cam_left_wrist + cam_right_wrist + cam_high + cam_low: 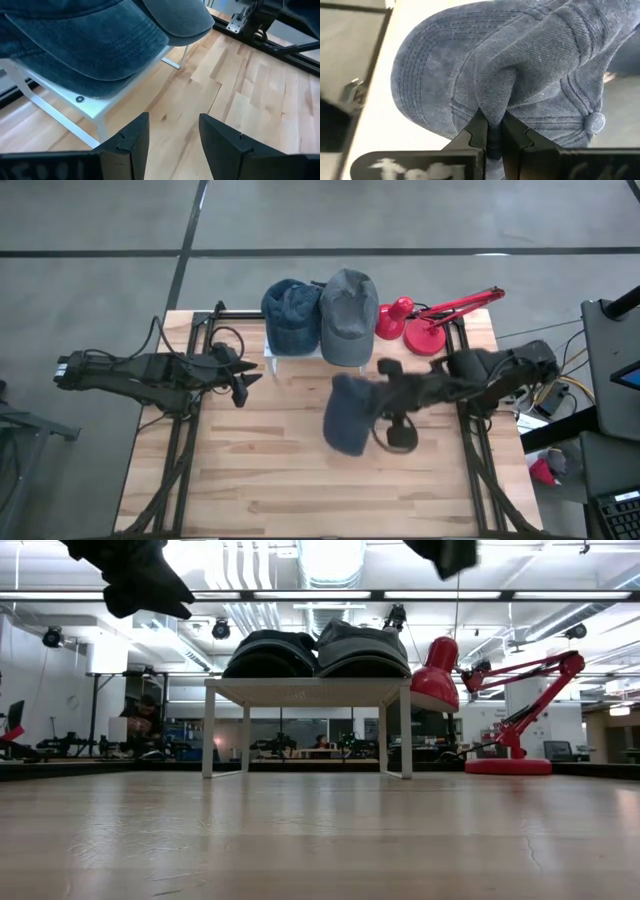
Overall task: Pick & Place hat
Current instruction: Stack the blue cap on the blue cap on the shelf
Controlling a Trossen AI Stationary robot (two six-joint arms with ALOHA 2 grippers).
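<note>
My right claw (490, 131) was clamped on a fold of the blue-grey denim hat (350, 414), its fingers pinching the cloth tight between them. I held that hat up off the wooden bench (270, 470), over its middle, in front of the small white stand (306, 692). Two more hats rested side by side on that stand: a dark blue one (290, 314) and a grey one (347, 313). A red desk lamp (432, 320) stood just beside the stand. My left claw (170, 140) hovered with fingers apart, near the stand's corner, holding nothing.
</note>
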